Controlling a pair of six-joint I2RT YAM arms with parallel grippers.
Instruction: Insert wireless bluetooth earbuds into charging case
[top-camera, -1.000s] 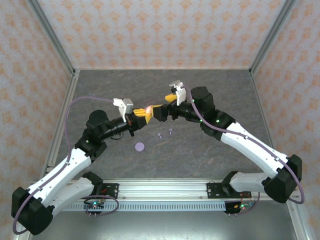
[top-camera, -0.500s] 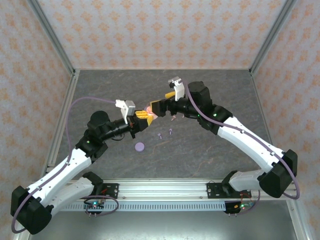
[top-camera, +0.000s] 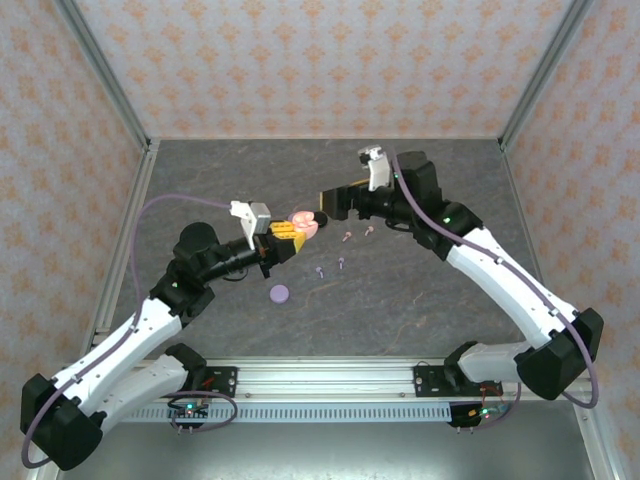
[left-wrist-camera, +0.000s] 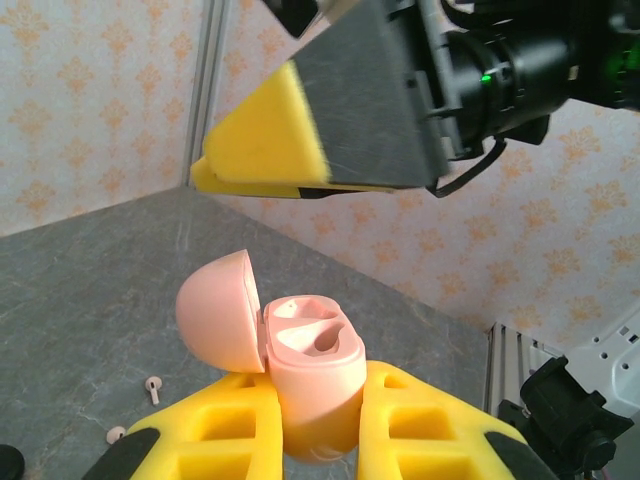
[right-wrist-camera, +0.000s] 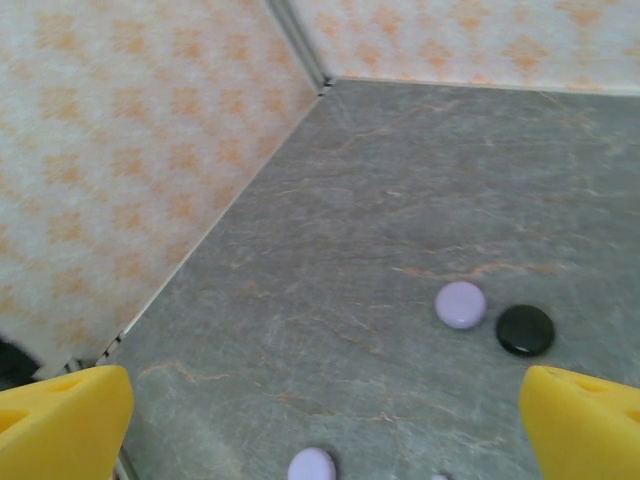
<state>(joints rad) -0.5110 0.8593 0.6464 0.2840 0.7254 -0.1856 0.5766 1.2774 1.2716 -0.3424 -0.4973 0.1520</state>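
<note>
On the grey table (top-camera: 430, 300), your right gripper (top-camera: 330, 202) was hanging wide open with nothing in it, just across from the left one. Your left gripper (top-camera: 288, 232) was clenched on the pink charging case (left-wrist-camera: 315, 370), which it held upright off the table with the lid flipped open. A lavender disc (top-camera: 279, 293) sat nearer the arm bases. Two pink earbuds (top-camera: 347, 237) lay loose on the table right of the case, and two lavender earbuds (top-camera: 319, 270) lay just in front of it.
</note>
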